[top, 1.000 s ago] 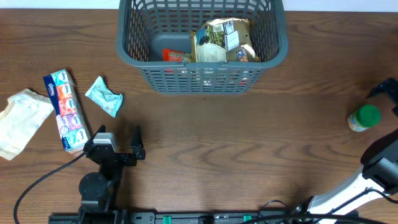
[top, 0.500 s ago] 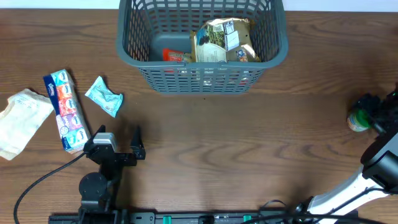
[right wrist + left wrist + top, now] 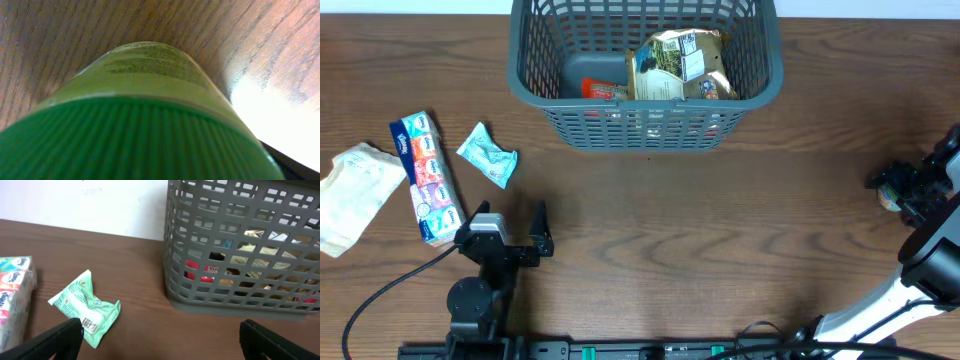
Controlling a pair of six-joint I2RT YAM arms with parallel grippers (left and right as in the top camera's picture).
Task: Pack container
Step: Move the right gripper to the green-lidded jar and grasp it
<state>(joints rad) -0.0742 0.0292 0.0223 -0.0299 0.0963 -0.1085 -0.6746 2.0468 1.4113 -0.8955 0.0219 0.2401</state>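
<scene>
A: Right gripper (image 3: 895,193) first. Jaws?

B: They sit on either side of a green-capped bottle (image 3: 886,200) at the right edge of the table (image 3: 720,230). Can't tell if they're pressing on it or just around it. No contact is visible from overhead.

A: Does the right wrist view help?

B: No. The bottle (image 3: 150,70) fills the frame: ribbed green cap (image 3: 135,145) up close, yellow-green printed label behind it, wood grain past that. No fingers are clearly in shot.

A: Left gripper (image 3: 512,215)?

B: Jaws wide apart with nothing between them, down at the front left of the table. In the left wrist view the gripper (image 3: 160,345) shows only as two dark fingertips (image 3: 55,340) in the bottom corners.

A: What's near it?

B: A small teal packet (image 3: 85,307) just ahead and left, lying flat. A multicolour tissue pack (image 3: 12,295) is at the left edge of the frame. From overhead, the packet (image 3: 487,153) is just right of the tissue pack (image 3: 425,178) and not touching it. A crumpled whitish bag (image 3: 355,195) lies left of the pack.

A: And the container?

B: The grey-blue lattice basket (image 3: 520,90) is at top centre of the table, upright and well apart from both grippers. In the left wrist view the basket (image 3: 172,255) stands ahead and to the right.

A: Anything inside it?

B: A tan and green snack bag (image 3: 678,65) on the right side and something red (image 3: 603,89) low on the floor beside it.
</scene>
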